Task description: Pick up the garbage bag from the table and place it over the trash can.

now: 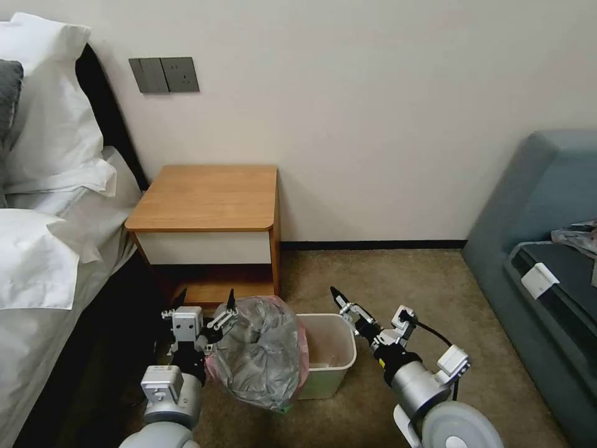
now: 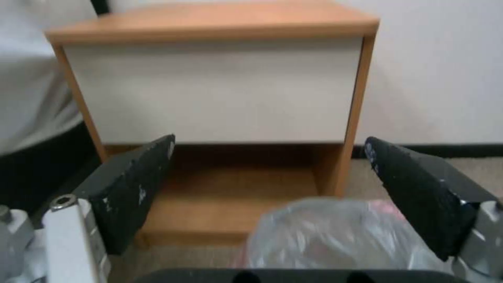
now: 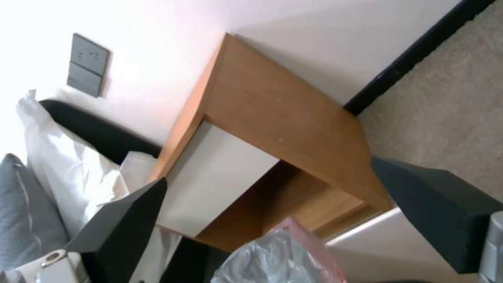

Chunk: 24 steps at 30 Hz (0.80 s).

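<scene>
The garbage bag [image 1: 258,354], crinkly grey with a pinkish rim, sits bunched over the left side of the cream trash can [image 1: 336,354] and hangs down its outer wall. The can's right half stands uncovered. My left gripper [image 1: 206,300] is open just left of the bag, at its top edge; in the left wrist view the bag [image 2: 335,236] lies below the spread fingers [image 2: 141,177] of that gripper [image 2: 270,139]. My right gripper [image 1: 343,305] is open above the can's back right rim. The right wrist view shows the bag [image 3: 283,255] and the can's rim [image 3: 367,226]. The table [image 1: 211,199] is bare on top.
A bed with white pillows [image 1: 50,124] fills the left side, close to the table. A blue-grey sofa [image 1: 547,205] stands at the right. Brown carpet [image 1: 398,280] lies open between the can and the sofa. The wall is right behind the table.
</scene>
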Motion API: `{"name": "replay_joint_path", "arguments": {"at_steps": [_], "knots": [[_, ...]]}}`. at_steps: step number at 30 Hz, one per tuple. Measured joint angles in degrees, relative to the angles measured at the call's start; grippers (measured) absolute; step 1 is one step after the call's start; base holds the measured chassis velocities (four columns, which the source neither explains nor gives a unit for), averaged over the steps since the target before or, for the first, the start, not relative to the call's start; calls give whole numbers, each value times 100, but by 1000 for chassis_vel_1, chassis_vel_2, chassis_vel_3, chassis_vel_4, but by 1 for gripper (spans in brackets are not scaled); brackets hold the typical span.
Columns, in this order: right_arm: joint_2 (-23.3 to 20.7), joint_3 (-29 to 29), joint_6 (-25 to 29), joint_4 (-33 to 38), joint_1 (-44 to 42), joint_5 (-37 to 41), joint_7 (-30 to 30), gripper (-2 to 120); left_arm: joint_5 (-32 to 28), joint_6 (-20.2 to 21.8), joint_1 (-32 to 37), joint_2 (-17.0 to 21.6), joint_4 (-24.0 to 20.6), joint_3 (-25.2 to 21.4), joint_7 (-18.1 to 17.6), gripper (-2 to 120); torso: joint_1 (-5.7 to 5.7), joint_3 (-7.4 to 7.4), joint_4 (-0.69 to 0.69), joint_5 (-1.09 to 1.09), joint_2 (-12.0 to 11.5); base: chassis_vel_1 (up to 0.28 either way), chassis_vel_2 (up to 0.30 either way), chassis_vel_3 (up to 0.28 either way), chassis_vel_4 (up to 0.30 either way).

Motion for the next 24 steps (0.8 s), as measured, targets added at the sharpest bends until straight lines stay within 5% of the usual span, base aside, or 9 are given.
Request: {"name": "replay_joint_path", "arguments": {"at_steps": [8, 24], "knots": [[76, -46, 90, -152, -5, -148, -55, 100, 80, 90, 51, -7, 209, 358, -473, 93, 0, 0, 0, 0, 0, 0, 0, 0, 0], [137, -60, 185, -257, 16, -235, -101, 100, -96, 442, -30, 14, 549, 736, -867, 81, 0, 0, 0, 0, 0, 0, 0, 0, 0]]}}
